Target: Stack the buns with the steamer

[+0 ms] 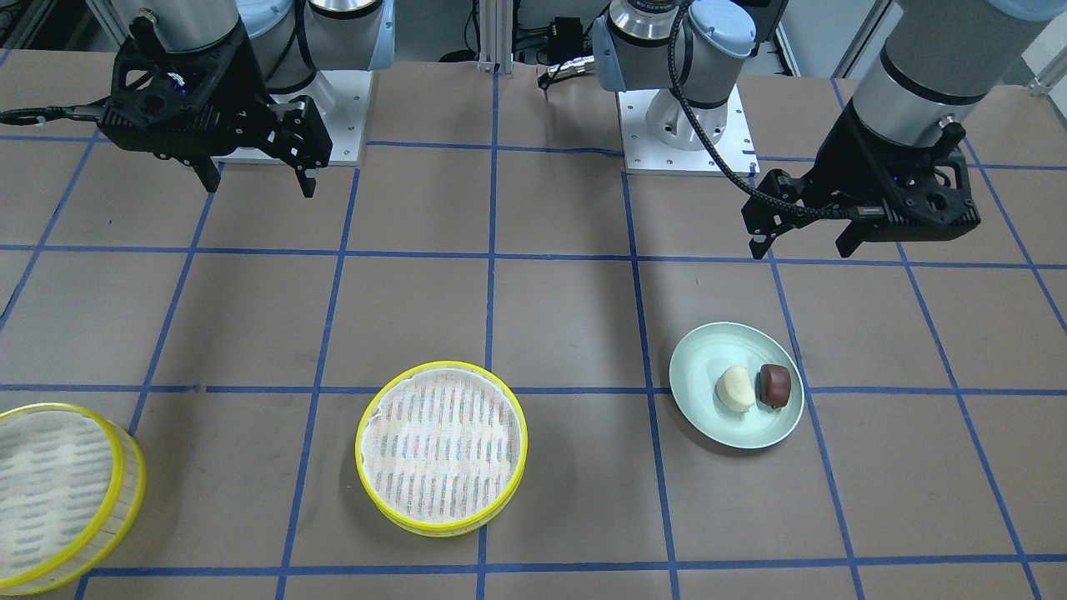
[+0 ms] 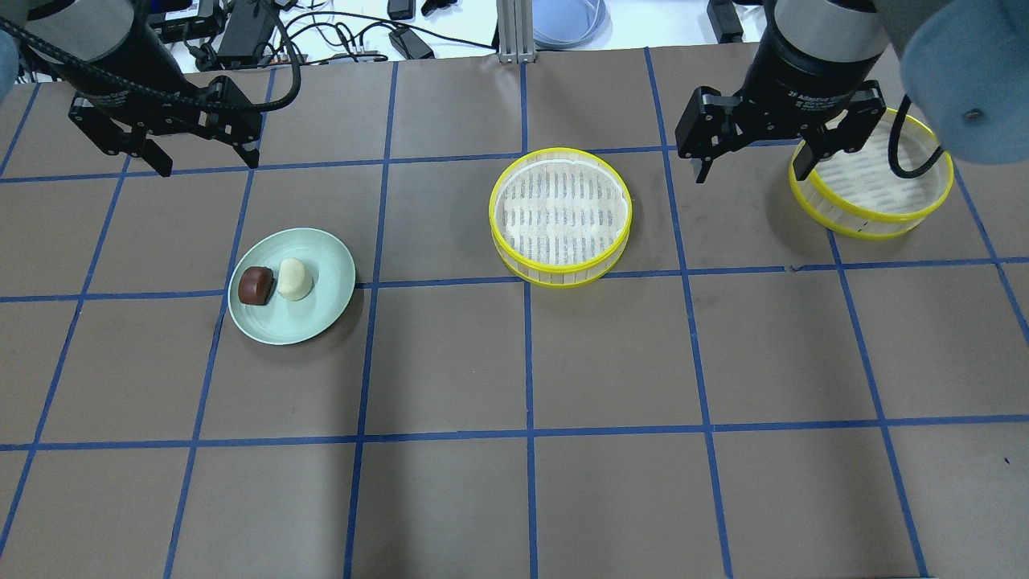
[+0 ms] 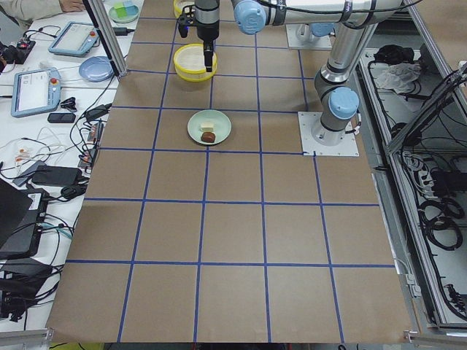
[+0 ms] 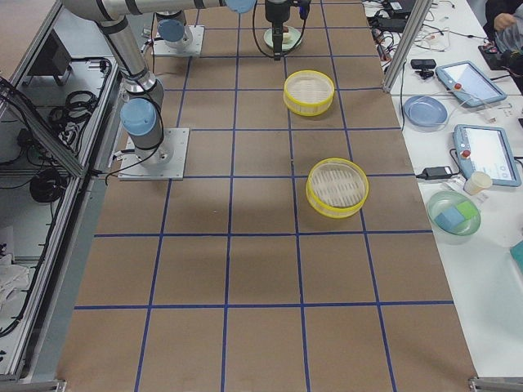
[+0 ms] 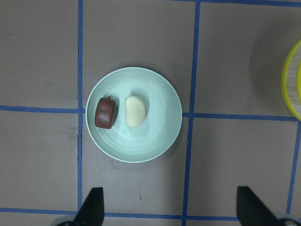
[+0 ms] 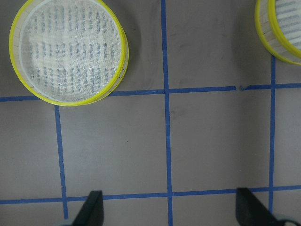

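Note:
A cream-white bun point(image 1: 735, 388) and a reddish-brown bun point(image 1: 774, 385) lie side by side, a small gap between them, on a pale green plate point(image 1: 733, 429). My left gripper point(image 1: 800, 248) hangs open and empty above the table, behind the plate. Its wrist view shows both buns point(image 5: 135, 111) point(image 5: 105, 113) below. One yellow-rimmed steamer tray point(image 2: 560, 213) stands empty mid-table. The second tray point(image 2: 876, 189) stands at the far right, also empty. My right gripper point(image 2: 752, 174) is open and empty, hovering between the two trays point(image 6: 68, 49) point(image 6: 282, 28).
Both arm base plates point(image 1: 683, 133) point(image 1: 325, 108) are bolted at the robot's side of the table. Blue tape lines grid the brown surface. A side bench with tablets, bowls and cables point(image 3: 44, 87) runs beyond the table's far edge.

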`<action>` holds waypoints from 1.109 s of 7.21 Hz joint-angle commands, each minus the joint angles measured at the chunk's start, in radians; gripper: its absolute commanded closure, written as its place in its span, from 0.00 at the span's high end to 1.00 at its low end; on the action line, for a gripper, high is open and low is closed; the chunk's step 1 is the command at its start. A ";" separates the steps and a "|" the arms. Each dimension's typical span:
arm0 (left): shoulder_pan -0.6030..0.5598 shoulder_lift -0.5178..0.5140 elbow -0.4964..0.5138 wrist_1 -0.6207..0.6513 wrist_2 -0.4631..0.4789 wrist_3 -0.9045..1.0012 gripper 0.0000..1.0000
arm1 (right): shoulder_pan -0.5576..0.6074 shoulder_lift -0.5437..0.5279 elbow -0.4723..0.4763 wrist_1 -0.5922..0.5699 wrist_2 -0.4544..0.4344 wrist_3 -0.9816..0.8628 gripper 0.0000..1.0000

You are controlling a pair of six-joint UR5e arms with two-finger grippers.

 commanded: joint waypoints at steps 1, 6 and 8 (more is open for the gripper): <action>0.000 0.002 -0.002 0.001 0.002 -0.003 1.00 | -0.008 0.002 0.000 -0.001 -0.008 -0.007 1.00; 0.043 -0.018 -0.034 0.028 0.010 0.040 1.00 | -0.028 0.020 -0.002 -0.092 -0.006 -0.007 1.00; 0.047 -0.036 -0.054 0.063 0.018 0.058 1.00 | -0.082 0.072 -0.003 -0.131 0.005 -0.062 1.00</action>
